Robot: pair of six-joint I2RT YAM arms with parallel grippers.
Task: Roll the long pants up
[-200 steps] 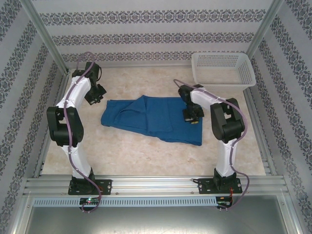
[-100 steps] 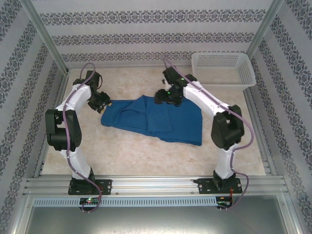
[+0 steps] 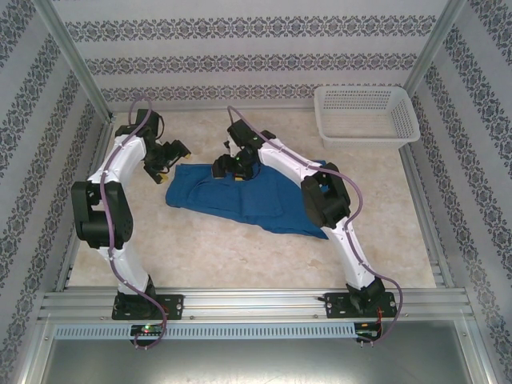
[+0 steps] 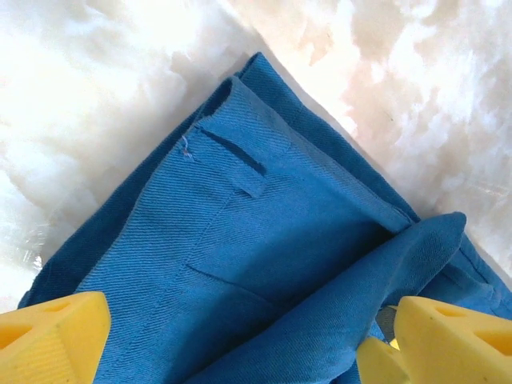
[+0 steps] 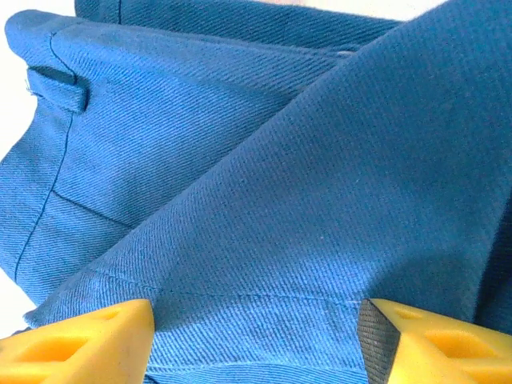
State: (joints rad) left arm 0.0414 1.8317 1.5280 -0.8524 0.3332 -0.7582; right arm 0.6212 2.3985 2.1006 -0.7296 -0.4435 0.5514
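The long pants (image 3: 256, 200) lie folded and flat in the middle of the table, royal blue, their waist end to the left. My left gripper (image 3: 177, 154) hovers open just above their top-left corner. In the left wrist view its yellow fingers (image 4: 50, 339) straddle the waistband with a belt loop (image 4: 232, 152), and the gripper (image 4: 248, 352) holds nothing. My right gripper (image 3: 222, 170) sits low over the upper edge of the pants, right of the left one. It stands open (image 5: 256, 348), and a fold of blue cloth (image 5: 280, 160) fills the gap between its fingers (image 5: 80, 344).
A white mesh basket (image 3: 366, 112) stands at the back right corner. Bare marble-patterned tabletop (image 3: 240, 264) lies in front of the pants. Metal frame posts and patterned walls close the cell on three sides. My right arm stretches across the right part of the pants.
My right arm swung from the right end of the pants to the upper left edge. Both grippers went from shut to open. My left gripper edged toward the pants' corner.
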